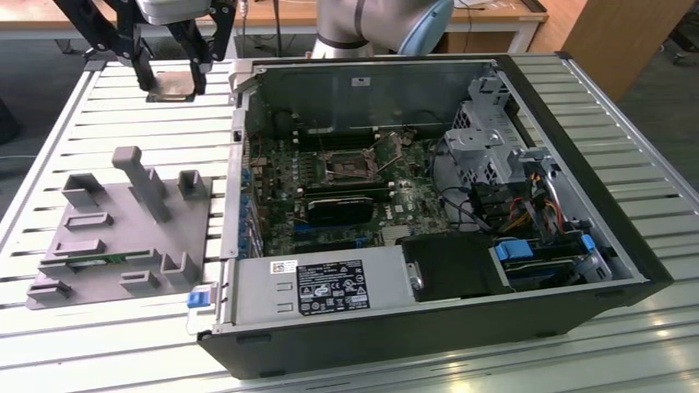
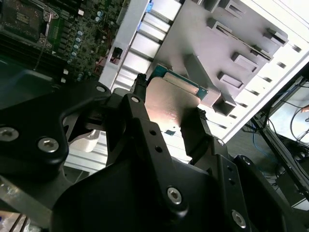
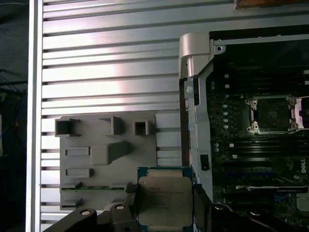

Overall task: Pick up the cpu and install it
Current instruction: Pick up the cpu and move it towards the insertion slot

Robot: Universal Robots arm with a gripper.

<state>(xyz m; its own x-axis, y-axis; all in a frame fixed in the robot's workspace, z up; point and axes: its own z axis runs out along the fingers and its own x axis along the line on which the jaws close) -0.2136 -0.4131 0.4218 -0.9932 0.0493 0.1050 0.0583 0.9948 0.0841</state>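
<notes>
**A:** Reading the exterior view from its left, what stood where?

**B:** The grey fixture [image 1: 120,233] lay on the desk [image 1: 65,147] at the exterior view's left. Beyond it, farther from that camera, the claw [image 1: 172,88] hung over bare slats. It was just beside the open computer case [image 1: 437,336] but apart from its wall.

**A:** And the claw's state?

**B:** It was closed on the cpu [image 1: 173,85]. Its fingers [image 2: 195,128] pressed two opposite edges, and the chip was held clear of both desk and fixture.

**A:** Which relation governed the installing?

**B:** In my judgement, the bearing of the socket [image 1: 347,166] from the claw. The socket sat on the board inside the case, its cover plate apparently raised. It lay to the exterior view's right of the claw and nearer that camera, with the case wall between the two. The rig had a single arm, so no choice of arm arose.

**A:** How did the chip lie?

**B:** Flat, about level with the desk. In the first wrist view the cpu [image 3: 165,200] showed its metal plate turned up toward the camera. It was almost square, so it showed no marked long axis. Its edges ran about parallel with the desk's slats and the case wall, and about square with the socket [image 3: 273,113]. Which corner carried the index mark could not be told.
</notes>
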